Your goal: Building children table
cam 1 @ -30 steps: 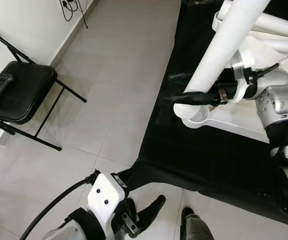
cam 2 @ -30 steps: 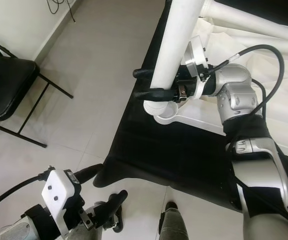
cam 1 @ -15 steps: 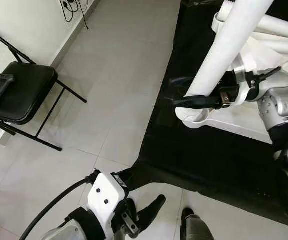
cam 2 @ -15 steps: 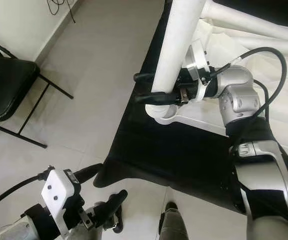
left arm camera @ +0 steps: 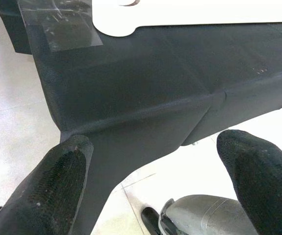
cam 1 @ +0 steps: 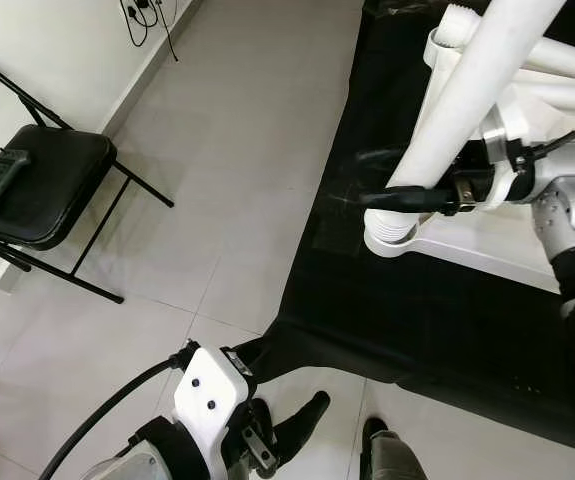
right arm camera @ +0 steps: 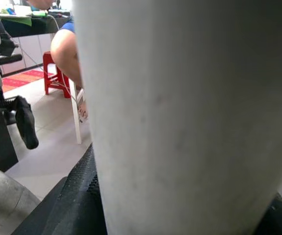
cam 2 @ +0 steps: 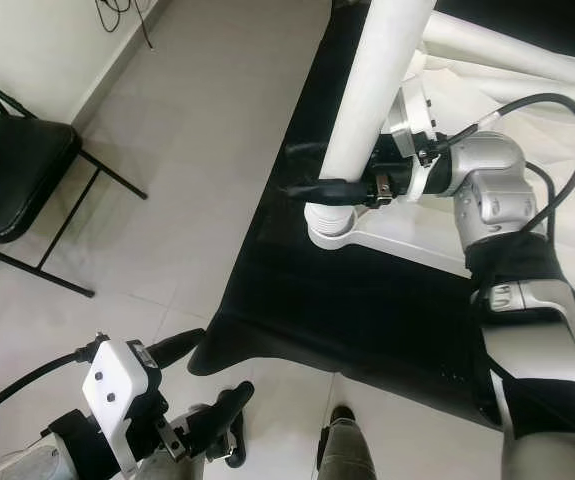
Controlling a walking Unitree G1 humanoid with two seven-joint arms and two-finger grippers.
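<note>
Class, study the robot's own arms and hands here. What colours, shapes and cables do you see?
Both arms are rounded silver and black segments. Each hand has two long black fingers: the right hand, the left hand. A white block with small dark dots caps the left wrist. Black cables loop along both arms.

Right pincer (cam 1: 392,178) clamped, left pincer (left arm camera: 155,161) hanging spread.

Grey tiled floor (cam 1: 237,150), black folding chair (cam 1: 37,185), seemingly white wall (cam 1: 57,40).

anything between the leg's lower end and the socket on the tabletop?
Nothing visible. The right gripper is shut on the white table leg, whose lower end sits at or in the round socket on the white tabletop; the heads views cannot tell if it's seated.
</note>
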